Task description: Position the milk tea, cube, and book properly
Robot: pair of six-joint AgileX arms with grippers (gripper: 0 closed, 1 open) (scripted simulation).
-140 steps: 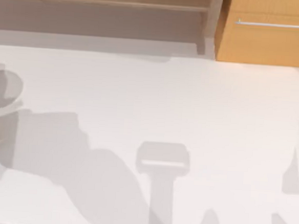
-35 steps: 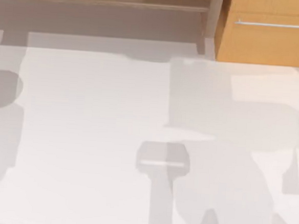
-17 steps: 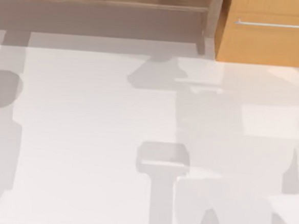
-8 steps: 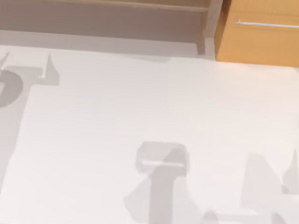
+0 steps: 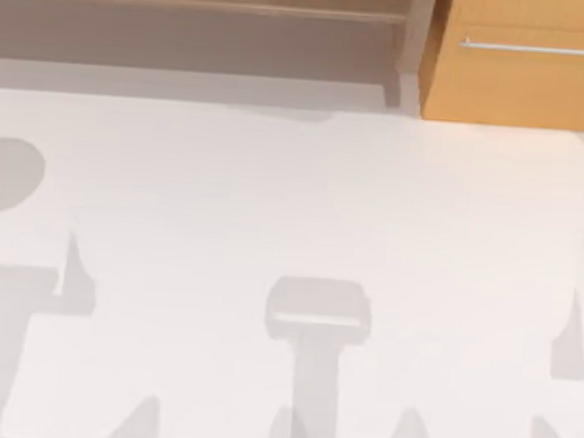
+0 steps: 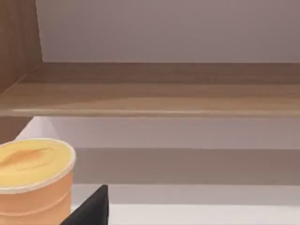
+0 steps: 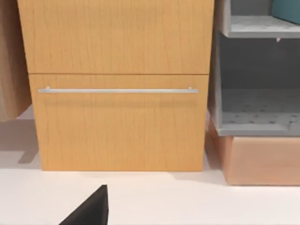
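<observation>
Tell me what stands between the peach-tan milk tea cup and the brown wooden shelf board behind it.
Nothing: in the left wrist view only bare white table and the shaded grey recess under the shelf separate the peach-tan milk tea cup from the brown wooden shelf board.

Light was bright and even over the white tabletop [image 5: 273,198]; soft grey shadows lay across its near half, with a round one at the left edge; the recess under the wooden shelf [image 6: 154,93] stood dimmer; no glare; edges looked slightly soft throughout.
</observation>
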